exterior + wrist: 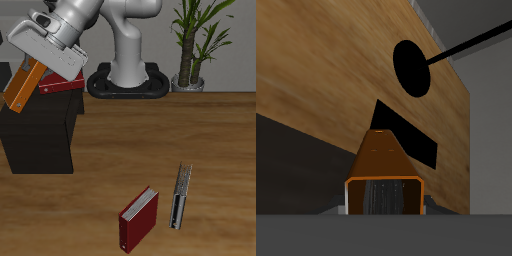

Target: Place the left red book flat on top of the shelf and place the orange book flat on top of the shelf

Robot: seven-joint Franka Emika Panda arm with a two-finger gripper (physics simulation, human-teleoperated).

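Note:
My gripper (35,71) is shut on the orange book (22,88) and holds it tilted, just above the end of the black shelf (40,135). The wrist view looks down the orange book (381,168), with its pale page edges facing the camera. The left red book (63,86) lies on the shelf top near its back edge, right beside the gripper and partly hidden by it.
A darker red book (138,218) stands on the table near the front edge, and a thin grey-and-black book (180,197) stands beside it. The robot base (128,82) and a potted plant (193,45) are at the back.

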